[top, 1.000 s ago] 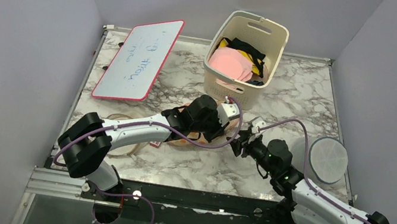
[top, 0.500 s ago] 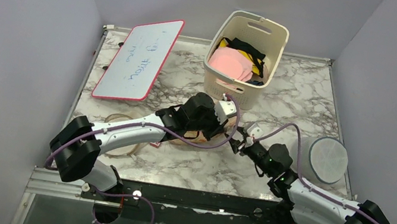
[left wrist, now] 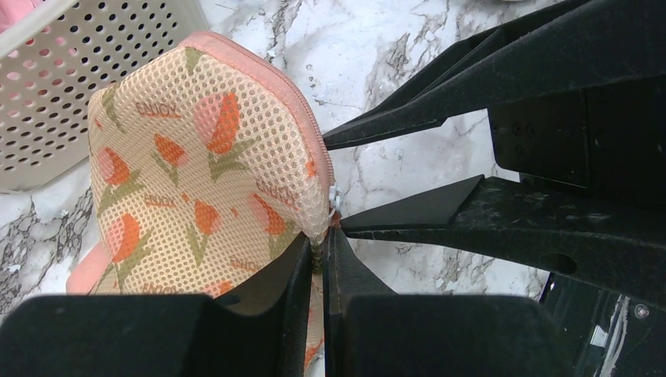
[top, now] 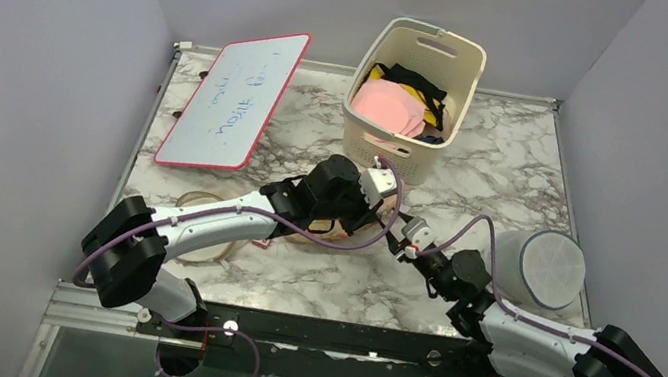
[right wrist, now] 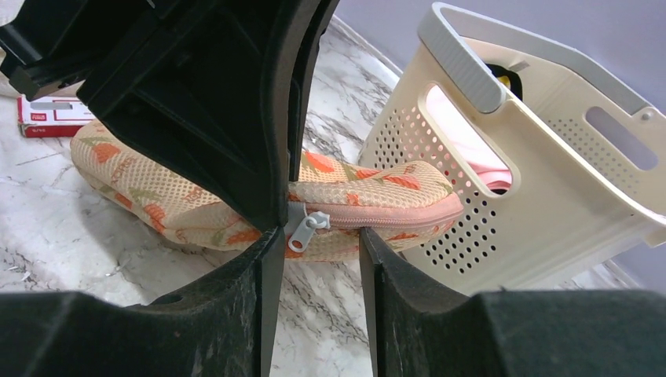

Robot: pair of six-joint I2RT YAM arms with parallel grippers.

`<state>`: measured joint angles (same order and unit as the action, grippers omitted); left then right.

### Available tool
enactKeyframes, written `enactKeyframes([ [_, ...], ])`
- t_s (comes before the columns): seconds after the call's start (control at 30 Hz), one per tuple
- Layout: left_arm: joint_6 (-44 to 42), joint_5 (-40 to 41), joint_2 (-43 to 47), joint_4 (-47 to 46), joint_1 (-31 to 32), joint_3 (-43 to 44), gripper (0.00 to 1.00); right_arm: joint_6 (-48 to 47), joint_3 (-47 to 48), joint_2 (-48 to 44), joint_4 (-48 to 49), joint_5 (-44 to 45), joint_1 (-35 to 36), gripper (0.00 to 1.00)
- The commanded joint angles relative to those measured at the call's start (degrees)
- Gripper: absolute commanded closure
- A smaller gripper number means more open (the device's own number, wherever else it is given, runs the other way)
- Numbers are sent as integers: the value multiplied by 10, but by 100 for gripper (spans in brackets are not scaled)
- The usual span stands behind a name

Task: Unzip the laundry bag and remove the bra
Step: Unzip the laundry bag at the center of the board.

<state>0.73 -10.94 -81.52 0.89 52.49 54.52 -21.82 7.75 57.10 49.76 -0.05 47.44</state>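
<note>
The laundry bag (left wrist: 196, 157), beige mesh with orange tulip prints and pink zip edging, lies on the marble in front of the basket. My left gripper (left wrist: 322, 253) is shut on the bag's edge right beside the zip end. It also shows in the top view (top: 369, 212). My right gripper (right wrist: 316, 236) is open, its fingertips on either side of the white zipper pull (right wrist: 302, 229), which hangs free. In the top view the right gripper (top: 400, 239) meets the left one tip to tip. The zip (right wrist: 393, 217) looks closed. The bra is hidden.
The cream slotted basket (top: 404, 149) with pink, black and yellow garments stands just behind the bag, also in the right wrist view (right wrist: 550, 188). A white round mesh cylinder (top: 545, 268) is at the right. A whiteboard (top: 233, 97) lies back left. A small red-white box (right wrist: 47, 118) lies left.
My right arm has risen a little and its gripper has shifted slightly left to the bag's zip end. My left gripper has stayed on the bag with little movement.
</note>
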Motion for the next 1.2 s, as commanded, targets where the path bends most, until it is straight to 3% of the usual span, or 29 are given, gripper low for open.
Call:
enactKeyframes([
  [0.0, -1, 0, 16, -17, -2, 1, 100, -17, 2, 16, 52, 21, 8, 62],
  [0.13, -1, 2, 18, -17, -2, 1, 100, -5, 3, 27, 57, 15, 16, 62],
  [0.3, 2, -3, 16, -19, -3, 1, 100, -6, 4, 60, 78, 96, 38, 57],
  [0.57, 3, 0, 9, -16, -3, 2, 100, 15, 25, 103, 113, 184, 52, 60],
  [1.17, 4, 2, 9, -16, -10, 2, 100, 65, -13, 33, 92, 184, 52, 74],
])
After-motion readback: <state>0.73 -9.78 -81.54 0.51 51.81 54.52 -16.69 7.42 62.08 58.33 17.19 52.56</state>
